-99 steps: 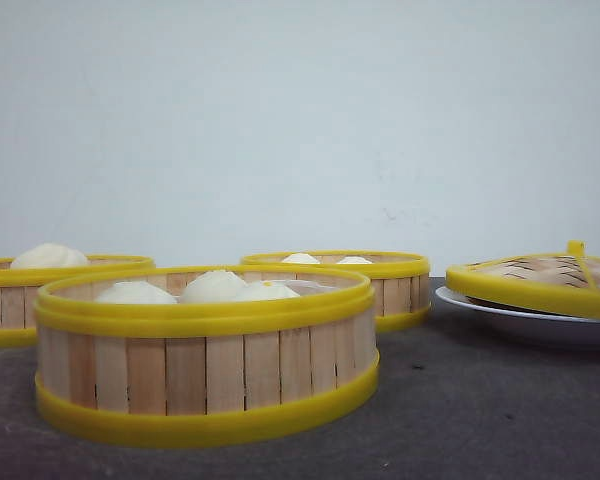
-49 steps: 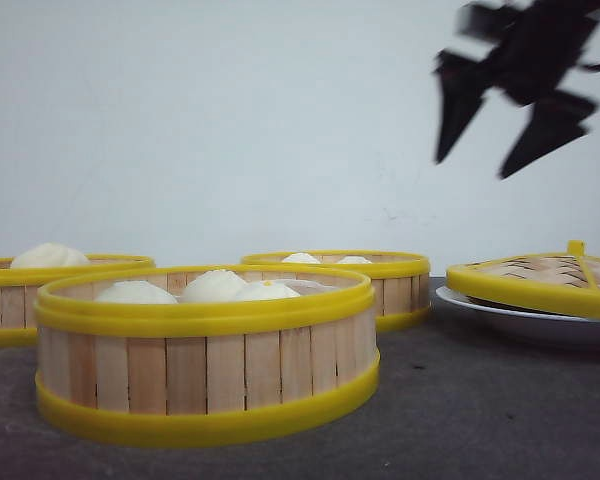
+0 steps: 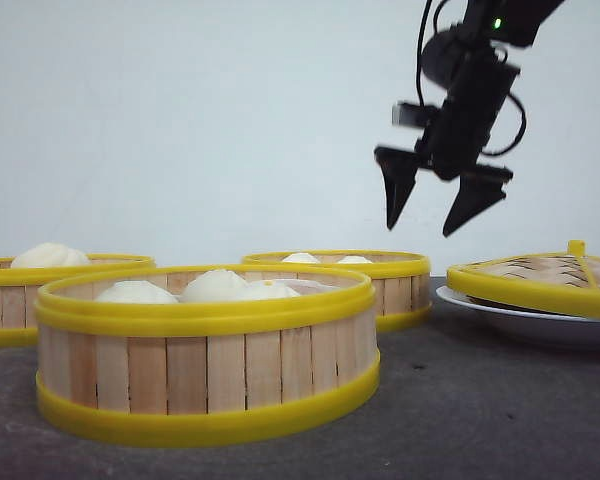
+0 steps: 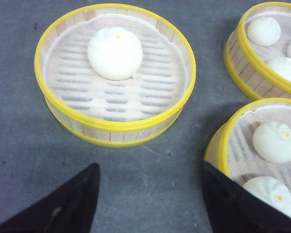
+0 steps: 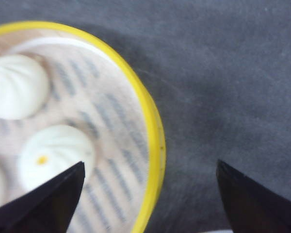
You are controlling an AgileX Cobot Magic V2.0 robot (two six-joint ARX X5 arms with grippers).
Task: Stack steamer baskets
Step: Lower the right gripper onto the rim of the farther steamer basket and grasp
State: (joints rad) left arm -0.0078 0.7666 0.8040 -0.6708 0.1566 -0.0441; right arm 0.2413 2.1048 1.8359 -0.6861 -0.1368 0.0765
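While jaws spread, right gripper (image 3: pixel 432 210) hangs above steamer baskets (image 3: pixel 335 272).

We now see the right claw (image 3: pixel 432 207) well inside the front view, where a second ago there was only bare wall. Half a second ago it showed as a blur high near the upper right corner; now it sits lower and further left, sharp in outline. Its two dark fingers (image 3: pixel 394 188) point downward with a clear gap between them, hanging above the space between the rear steamer basket (image 3: pixel 385 272) and the lid (image 3: pixel 536 281) on the plate (image 3: pixel 520 323), touching neither.
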